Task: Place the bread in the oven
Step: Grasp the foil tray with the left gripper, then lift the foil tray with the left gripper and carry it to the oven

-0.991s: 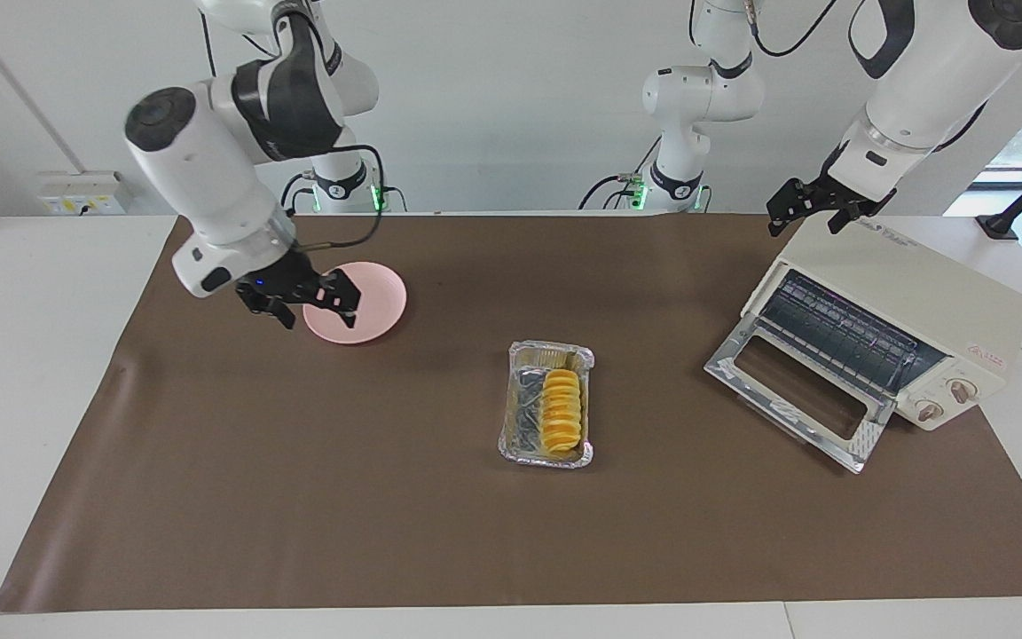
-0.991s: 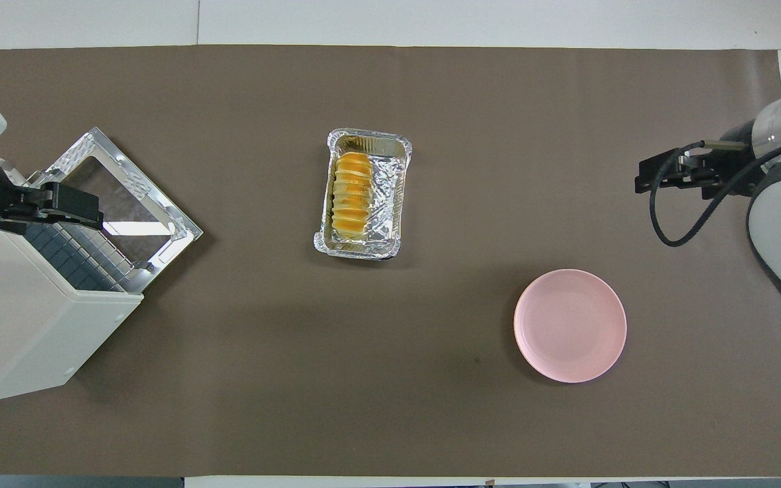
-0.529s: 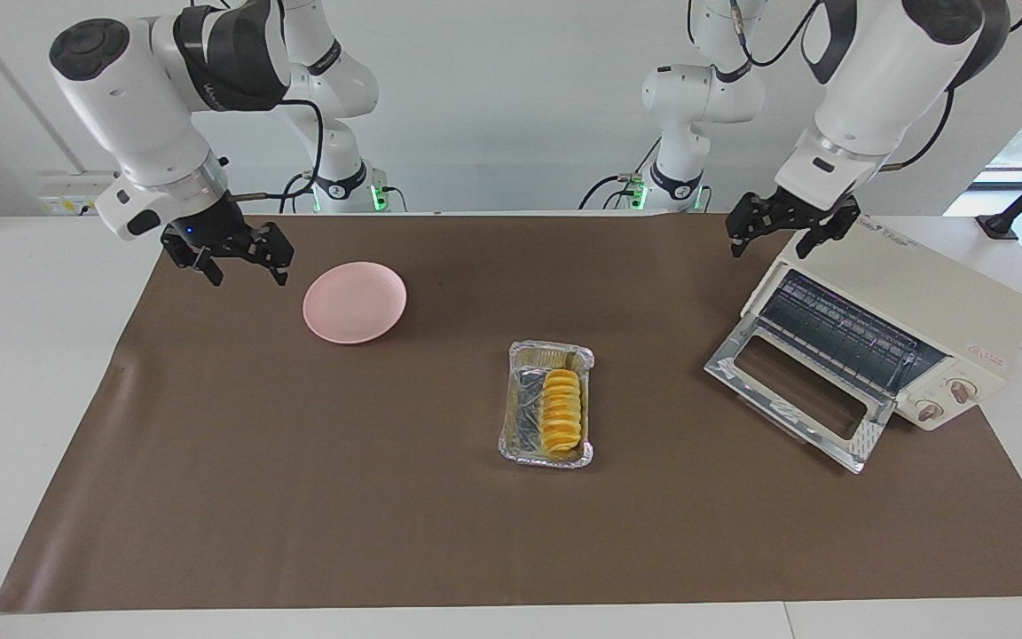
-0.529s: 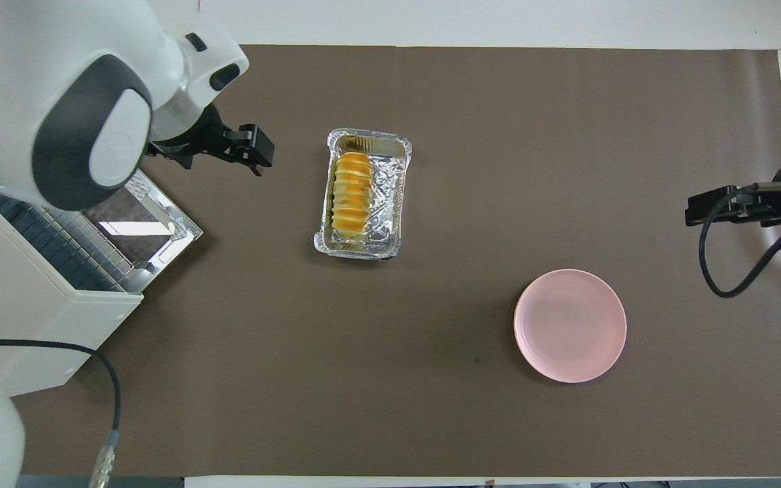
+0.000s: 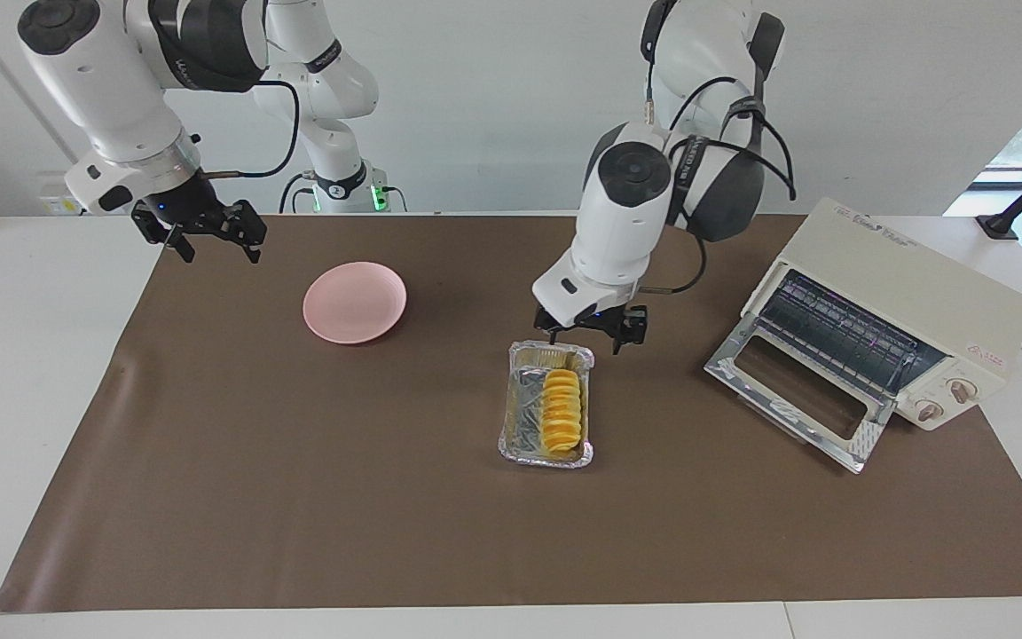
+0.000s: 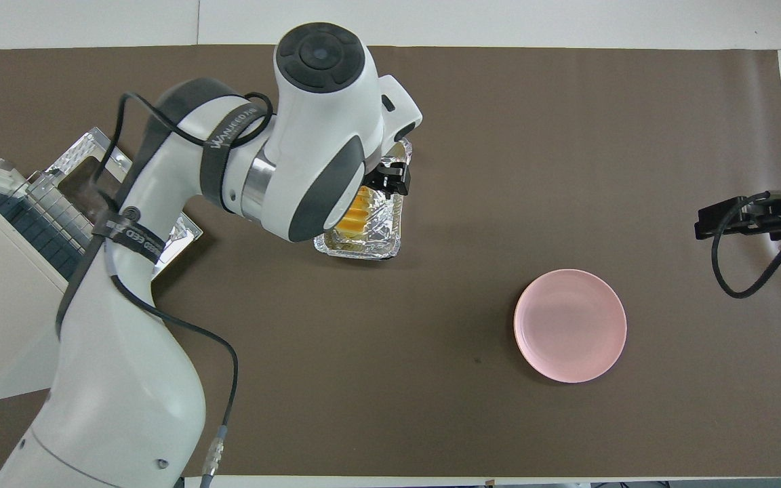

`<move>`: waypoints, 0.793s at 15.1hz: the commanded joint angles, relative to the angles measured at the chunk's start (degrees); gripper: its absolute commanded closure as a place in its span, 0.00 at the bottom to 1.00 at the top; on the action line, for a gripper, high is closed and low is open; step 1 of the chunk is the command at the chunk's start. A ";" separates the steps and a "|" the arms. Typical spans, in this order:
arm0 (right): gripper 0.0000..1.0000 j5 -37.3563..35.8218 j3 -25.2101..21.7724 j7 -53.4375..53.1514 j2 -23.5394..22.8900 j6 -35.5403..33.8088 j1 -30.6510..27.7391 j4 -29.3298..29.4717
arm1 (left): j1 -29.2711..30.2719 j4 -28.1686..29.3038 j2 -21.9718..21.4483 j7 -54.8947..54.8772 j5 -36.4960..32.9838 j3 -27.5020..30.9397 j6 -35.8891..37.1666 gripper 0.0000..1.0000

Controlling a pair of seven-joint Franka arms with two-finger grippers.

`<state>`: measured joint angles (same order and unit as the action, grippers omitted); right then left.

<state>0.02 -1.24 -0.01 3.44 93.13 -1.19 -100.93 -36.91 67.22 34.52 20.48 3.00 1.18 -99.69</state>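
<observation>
The bread [image 5: 562,411], a ridged yellow-orange loaf, lies in a crinkled foil tray [image 5: 522,424] mid-table. In the overhead view my left arm hides most of the bread [image 6: 355,217]. My left gripper [image 5: 588,338] is open and hangs well above the tray's middle, apart from the bread; it also shows in the overhead view [image 6: 394,181]. The cream-white oven [image 5: 910,284] stands at the left arm's end of the table with its glass door [image 5: 795,392] dropped open. My right gripper [image 5: 202,238] is open and empty, raised over the mat's edge at the right arm's end.
A round pink plate [image 5: 354,302] lies on the brown mat between the tray and the right gripper, nearer to the robots than the tray; it also shows in the overhead view [image 6: 570,325]. The oven body [image 6: 4,305] fills the left arm's corner.
My left gripper has swung from over the oven's top to over the foil tray and come down. My right gripper has moved away from the pink plate to the mat's edge.
</observation>
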 commanded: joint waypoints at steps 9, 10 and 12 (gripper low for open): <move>0.00 -0.81 0.72 0.89 1.13 -0.23 -0.48 -0.59 | -5.02 3.44 6.87 7.29 -0.10 1.11 -11.74 0.06; 0.00 -0.81 0.72 0.89 1.13 -0.23 -0.48 -0.67 | -5.02 3.53 6.96 7.29 -0.19 1.11 -11.75 0.07; 0.00 -0.81 0.72 0.89 1.22 -0.23 -0.40 -0.59 | -5.11 3.62 6.87 9.04 -0.27 1.02 -11.75 0.28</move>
<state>0.02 -1.06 -0.01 3.73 93.11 -1.12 -100.92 -41.44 70.20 41.69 27.41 2.99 1.50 -110.35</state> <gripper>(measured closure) 0.000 0.070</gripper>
